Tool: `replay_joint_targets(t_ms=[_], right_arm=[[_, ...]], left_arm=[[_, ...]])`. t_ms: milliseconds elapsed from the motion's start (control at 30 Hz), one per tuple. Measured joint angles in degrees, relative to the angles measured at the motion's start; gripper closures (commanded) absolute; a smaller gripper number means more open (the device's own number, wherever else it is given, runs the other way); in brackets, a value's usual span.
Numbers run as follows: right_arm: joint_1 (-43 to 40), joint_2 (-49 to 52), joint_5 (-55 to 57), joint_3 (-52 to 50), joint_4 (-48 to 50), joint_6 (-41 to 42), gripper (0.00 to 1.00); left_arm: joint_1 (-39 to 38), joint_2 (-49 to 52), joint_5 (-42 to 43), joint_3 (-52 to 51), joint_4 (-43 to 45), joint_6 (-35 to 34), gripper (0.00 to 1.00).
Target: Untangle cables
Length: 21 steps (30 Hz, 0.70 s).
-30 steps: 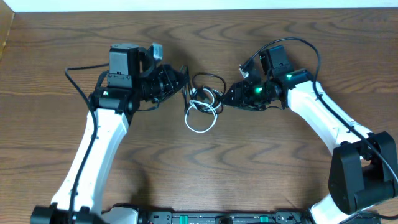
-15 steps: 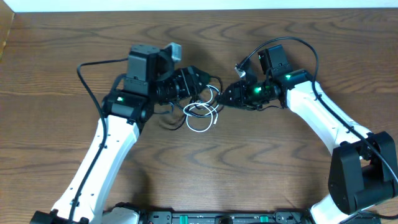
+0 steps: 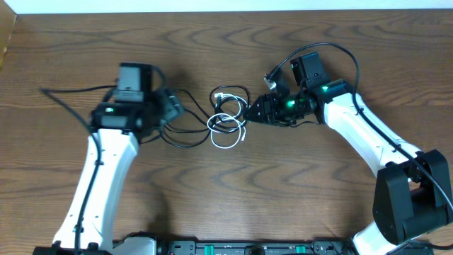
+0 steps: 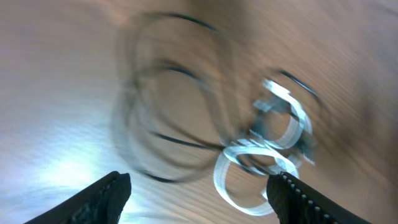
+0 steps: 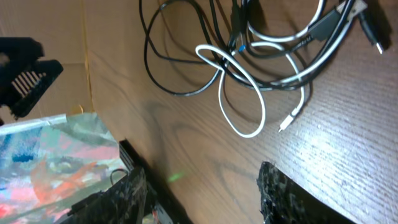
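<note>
Cables (image 3: 228, 119) tangled at centre of tabletop (image 3: 233, 191); long axis left-right, black loop trailing left, white loop (image 4: 217, 174) sagging toward frame bottom. Left hand (image 3: 175, 108) open, empty, by black loop's end. Right hand (image 3: 249, 113) open, empty, just right of bundle.

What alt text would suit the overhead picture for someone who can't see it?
A tangle of thin black and white cables lies on a wooden table between two white robot arms. The right arm holds its jaws at the tangle; the left arm sits farther back.
</note>
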Motion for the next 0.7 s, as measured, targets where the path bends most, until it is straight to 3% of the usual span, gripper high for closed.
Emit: replay_joint_targets(t_ms=[267,700], right_arm=[[0.0,0.0,0.0,0.0,2.9,0.6,0.41],[0.2,0.0,0.0,0.0,1.3,1.4,0.36]], left_arm=[[4.4,4.4,-1.7,-0.2,0.4,1.6,0.24],[4.2,21.2,-6.3,-0.3,17.2,2.0,0.24]])
